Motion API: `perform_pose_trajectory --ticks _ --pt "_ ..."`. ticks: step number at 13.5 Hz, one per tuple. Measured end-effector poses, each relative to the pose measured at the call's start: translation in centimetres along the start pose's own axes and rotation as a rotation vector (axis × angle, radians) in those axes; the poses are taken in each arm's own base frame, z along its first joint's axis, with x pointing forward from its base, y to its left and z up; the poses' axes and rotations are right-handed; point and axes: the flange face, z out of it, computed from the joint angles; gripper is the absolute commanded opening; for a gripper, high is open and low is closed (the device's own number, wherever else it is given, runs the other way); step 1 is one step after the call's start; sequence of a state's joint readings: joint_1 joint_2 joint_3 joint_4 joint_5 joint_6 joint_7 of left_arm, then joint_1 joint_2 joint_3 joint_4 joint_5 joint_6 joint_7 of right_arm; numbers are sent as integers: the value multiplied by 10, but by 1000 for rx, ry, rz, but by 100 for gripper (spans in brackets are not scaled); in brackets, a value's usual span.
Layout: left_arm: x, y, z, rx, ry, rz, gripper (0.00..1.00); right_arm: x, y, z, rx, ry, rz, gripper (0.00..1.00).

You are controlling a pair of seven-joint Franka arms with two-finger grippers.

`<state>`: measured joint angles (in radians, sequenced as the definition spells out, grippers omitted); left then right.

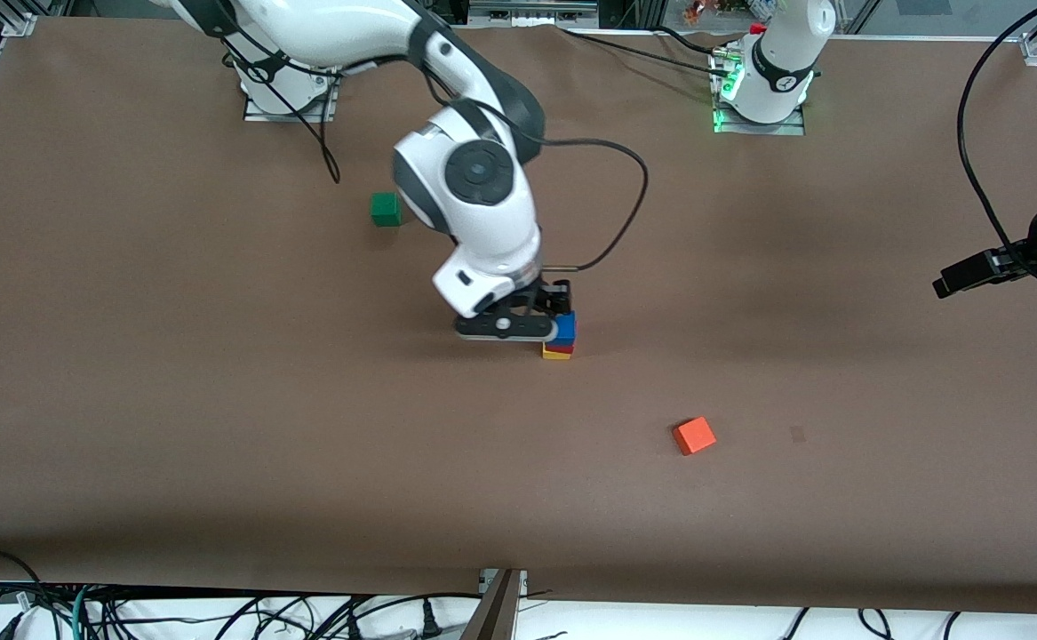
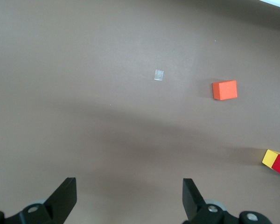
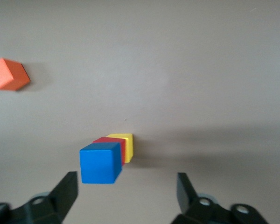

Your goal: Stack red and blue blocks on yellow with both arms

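Note:
A stack stands mid-table: the yellow cube (image 1: 557, 354) on the table, the deep red cube (image 1: 562, 347) on it, the bright blue cube (image 1: 564, 327) on top. In the right wrist view, blue (image 3: 100, 162), red (image 3: 113, 142) and yellow (image 3: 127, 143) line up. My right gripper (image 1: 555, 307) is open and empty just above the stack (image 3: 126, 189), and the blue cube sits off toward one finger (image 3: 65, 187), just released. My left gripper (image 1: 952, 284) is open and empty (image 2: 129, 196), high over the left arm's end of the table, and it waits. The stack shows at the edge of its view (image 2: 277, 163).
A lighter orange-red cube (image 1: 694, 436) lies nearer to the front camera than the stack, toward the left arm's end; it also shows in both wrist views (image 2: 224, 89) (image 3: 9, 74). A green cube (image 1: 385, 209) lies farther back. A small pale patch (image 2: 159, 74) marks the table.

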<state>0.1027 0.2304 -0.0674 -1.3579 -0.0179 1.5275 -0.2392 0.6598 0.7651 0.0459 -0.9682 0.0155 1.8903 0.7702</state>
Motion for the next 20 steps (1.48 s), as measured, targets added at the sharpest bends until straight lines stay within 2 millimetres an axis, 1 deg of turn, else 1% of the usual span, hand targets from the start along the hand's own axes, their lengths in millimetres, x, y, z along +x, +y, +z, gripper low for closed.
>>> perform_pose_trajectory --ticks 2,3,5,7,9,11,12,14,17,20 --pt "-1 5 1 -3 -3 10 100 25 38 -46 10 -18 28 100" --pt "-1 7 1 -4 -4 13 100 35 60 -62 -4 -36 43 100" --pt "0 8 5 -3 -11 14 100 47 97 -87 -36 -80 34 100" --pt "1 9 8 -3 -16 14 100 49 125 -107 -37 -111 13 100" --pt "1 11 9 -2 -19 18 100 46 159 -125 -33 -133 -7 100" --pt "0 14 9 -2 -20 23 100 42 202 -143 -42 -143 -21 100" --pt "0 15 9 -2 -20 24 100 38 223 -152 -40 -149 -17 100" --pt "0 15 9 -2 -20 25 100 25 257 -167 -41 -157 -7 100" --pt "-2 19 9 -1 -23 31 100 5 299 -184 -37 -166 2 100" --pt "-6 35 10 1 -24 59 100 -2 351 -195 -54 -162 -13 100"
